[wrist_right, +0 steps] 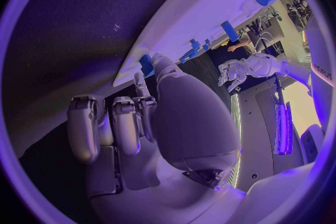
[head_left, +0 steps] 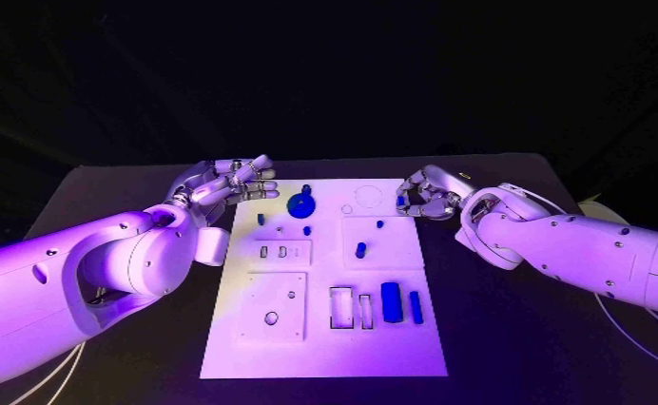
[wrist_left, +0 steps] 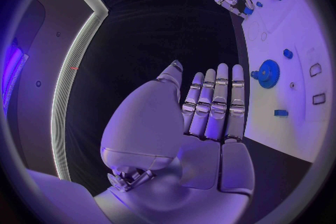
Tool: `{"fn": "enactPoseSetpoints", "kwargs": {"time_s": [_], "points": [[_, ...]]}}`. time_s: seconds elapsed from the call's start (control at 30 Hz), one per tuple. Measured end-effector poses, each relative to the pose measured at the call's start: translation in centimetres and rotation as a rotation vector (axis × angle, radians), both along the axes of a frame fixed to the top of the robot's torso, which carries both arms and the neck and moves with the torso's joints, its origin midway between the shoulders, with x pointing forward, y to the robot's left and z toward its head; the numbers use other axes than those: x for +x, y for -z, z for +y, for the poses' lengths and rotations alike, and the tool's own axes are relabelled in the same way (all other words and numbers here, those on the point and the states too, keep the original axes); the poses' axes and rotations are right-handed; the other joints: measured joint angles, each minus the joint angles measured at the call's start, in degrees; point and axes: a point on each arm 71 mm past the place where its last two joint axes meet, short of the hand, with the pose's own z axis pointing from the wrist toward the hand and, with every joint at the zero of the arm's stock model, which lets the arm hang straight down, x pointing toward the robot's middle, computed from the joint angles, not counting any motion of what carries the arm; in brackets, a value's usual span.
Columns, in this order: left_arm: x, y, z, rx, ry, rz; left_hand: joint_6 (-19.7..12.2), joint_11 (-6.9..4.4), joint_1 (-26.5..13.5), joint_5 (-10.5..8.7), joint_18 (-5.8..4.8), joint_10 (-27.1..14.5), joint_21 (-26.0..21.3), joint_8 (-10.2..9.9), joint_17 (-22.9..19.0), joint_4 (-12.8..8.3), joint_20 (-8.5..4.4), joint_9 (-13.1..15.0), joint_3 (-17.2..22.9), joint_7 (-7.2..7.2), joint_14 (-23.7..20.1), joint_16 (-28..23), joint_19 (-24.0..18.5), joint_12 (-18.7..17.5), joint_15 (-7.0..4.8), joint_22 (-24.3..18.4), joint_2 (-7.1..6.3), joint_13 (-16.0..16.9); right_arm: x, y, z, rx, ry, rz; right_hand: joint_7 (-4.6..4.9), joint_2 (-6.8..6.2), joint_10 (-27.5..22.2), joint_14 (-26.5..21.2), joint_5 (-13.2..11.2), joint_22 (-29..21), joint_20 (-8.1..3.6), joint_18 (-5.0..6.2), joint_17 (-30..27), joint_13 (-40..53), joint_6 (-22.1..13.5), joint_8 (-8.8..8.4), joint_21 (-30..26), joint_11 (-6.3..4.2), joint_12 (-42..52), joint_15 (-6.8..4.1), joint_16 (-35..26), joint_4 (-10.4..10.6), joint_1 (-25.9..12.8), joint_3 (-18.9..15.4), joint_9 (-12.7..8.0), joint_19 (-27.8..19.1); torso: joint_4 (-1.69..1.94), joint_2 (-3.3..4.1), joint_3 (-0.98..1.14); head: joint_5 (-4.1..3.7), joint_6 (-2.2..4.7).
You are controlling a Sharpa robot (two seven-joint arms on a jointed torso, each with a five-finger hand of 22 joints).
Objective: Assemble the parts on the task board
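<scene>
The white task board [head_left: 322, 343] lies in the middle of the black table. A blue gear [head_left: 301, 204] stands near its far left corner, also seen in the left wrist view as the gear [wrist_left: 268, 73]. Small blue parts [head_left: 360, 249] are scattered over the board, and a thick blue cylinder [head_left: 393, 301] and a slim bar [head_left: 416, 306] lie at the near right. My left hand [head_left: 233, 182] hovers beside the board's far left corner, fingers [wrist_left: 210, 106] straight and empty. My right hand [head_left: 428, 196] is at the far right edge, fingers curled, pinching a small blue part [wrist_right: 146, 64].
The board has rectangular recesses [head_left: 353, 308] and a raised plate with a hole [head_left: 275, 315] in its near half. Bare black table [head_left: 521, 329] runs on both sides of the board. A white cable [head_left: 624, 329] hangs by my right arm.
</scene>
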Motion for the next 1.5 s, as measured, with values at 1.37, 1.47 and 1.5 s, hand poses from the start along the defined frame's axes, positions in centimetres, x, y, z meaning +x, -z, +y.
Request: {"fn": "enactPoseSetpoints", "kwargs": {"time_s": [1.37,1.47,1.5], "points": [[0.0,0.1,0.2,0.003,-0.001,0.006,0.0,0.0,0.0,0.0,0.0,0.0,0.0,0.0,-0.02,0.0,0.0,0.0,0.0,0.0,0.0,0.0,0.0,0.0,0.0,-0.02,0.0,0.0,-0.9,-1.8,2.3,0.016,-0.025,-0.021,-2.7,3.92,0.11,0.0,-6.22,-0.03,-2.18,0.0,0.03,-0.01,6.36,4.23,2.23,-3.18,1.13,-2.49,0.19,-2.77,1.08,5.15,1.04,0.11,-0.1,-0.13,-0.1,0.46,-0.11],[0.0,0.1,0.1,0.003,-0.001,0.007,0.0,0.0,0.22,0.0,0.0,0.0,0.24,0.0,-0.02,0.0,0.0,0.0,0.0,0.0,-0.14,0.0,0.0,0.0,0.14,0.0,0.22,0.0,-1.2,-3.3,3.6,0.024,-0.041,-0.038,-2.91,4.17,0.11,0.0,-6.59,-0.03,-2.18,0.0,0.03,-0.01,6.14,4.23,2.32,-3.18,1.13,-2.48,0.19,-2.76,0.83,5.16,1.04,0.11,-0.05,-0.2,-0.21,0.46,-0.02],[0.1,0.1,0.2,0.003,-0.001,0.007,0.0,0.0,0.22,0.0,0.0,0.0,0.24,0.0,-0.01,0.0,0.0,0.0,0.0,0.0,-0.2,-0.1,0.0,0.0,0.2,0.03,0.22,0.0,-1.4,-3.7,4.1,0.026,-0.049,-0.043,-2.91,4.24,0.11,0.0,-6.61,-0.03,-2.18,0.0,0.03,-0.01,6.14,4.23,2.32,-3.18,1.13,-2.49,0.19,-2.74,0.75,5.33,1.04,0.11,-0.03,-0.24,-0.25,0.48,-0.03]]}}
